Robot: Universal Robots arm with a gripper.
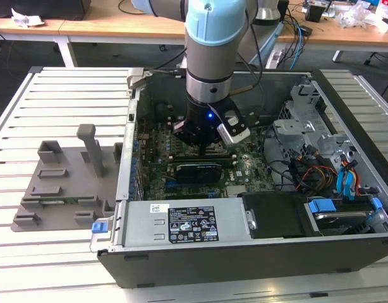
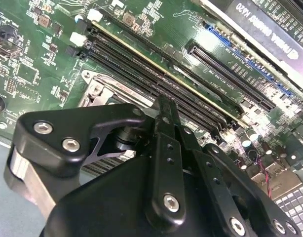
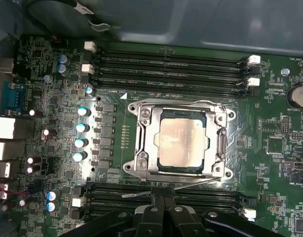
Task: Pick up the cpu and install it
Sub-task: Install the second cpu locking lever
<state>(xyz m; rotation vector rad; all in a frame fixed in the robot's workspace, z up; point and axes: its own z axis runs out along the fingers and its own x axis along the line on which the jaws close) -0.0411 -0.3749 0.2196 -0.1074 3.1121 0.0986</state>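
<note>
A white slatted metal table [image 1: 67, 88] carries 2 things directly: a large open dark grey computer case [image 1: 244, 252], lying on its side, and, just beside it toward the exterior view's left, a grey plastic fixture plate [image 1: 61, 189] with raised blocks.

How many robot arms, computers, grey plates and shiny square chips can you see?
robot arm: 1
computer case: 1
grey plate: 1
cpu: 1
Total: 4
</note>
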